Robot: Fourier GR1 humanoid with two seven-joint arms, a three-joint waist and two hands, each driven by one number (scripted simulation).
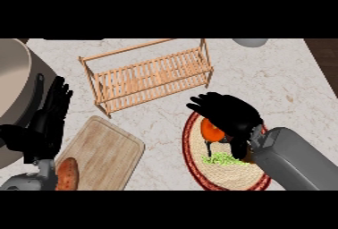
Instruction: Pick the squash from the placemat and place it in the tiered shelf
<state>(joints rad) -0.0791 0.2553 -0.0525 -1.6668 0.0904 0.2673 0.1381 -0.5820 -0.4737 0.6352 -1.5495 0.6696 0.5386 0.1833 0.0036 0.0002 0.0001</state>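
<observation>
- The bench is off-white marble with faint tan veins.
- The tiered shelf is pale honey-coloured wood, its decks striped by narrow slats.
- The placemat is straw-beige, woven in rings, with a dark red border.
- The squash is bright orange.
- The leafy patch is light green.
- The cutting board is light tan with fine grain lines.
- The sweet potato is reddish-brown.
- The left hand and right hand are black, and the right forearm is grey.
</observation>
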